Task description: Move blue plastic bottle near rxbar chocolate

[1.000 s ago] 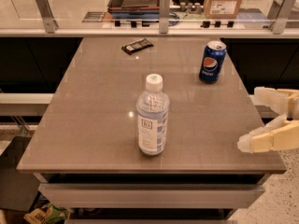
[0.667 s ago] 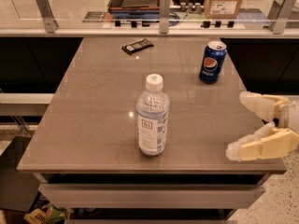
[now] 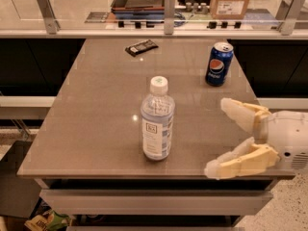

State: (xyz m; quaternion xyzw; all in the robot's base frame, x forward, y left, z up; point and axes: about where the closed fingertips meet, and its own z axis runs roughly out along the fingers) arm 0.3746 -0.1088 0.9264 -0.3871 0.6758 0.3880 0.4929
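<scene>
Two-fingered gripper (image 3: 216, 136) hangs wide open at the right edge of the table (image 3: 96, 105), holding nothing, well apart from the bottle (image 3: 157, 121).

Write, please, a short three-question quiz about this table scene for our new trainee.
1. True or false: the gripper is shut on the bottle.
2. Where does the snack bar lie? A) at the far end of the table B) beside the bottle C) in the gripper
3. Fill in: the soda can stands ___.
Key: 1 false; the gripper hovers open at the table's right front corner, apart from the bottle. 2 A. 3 upright.
</scene>
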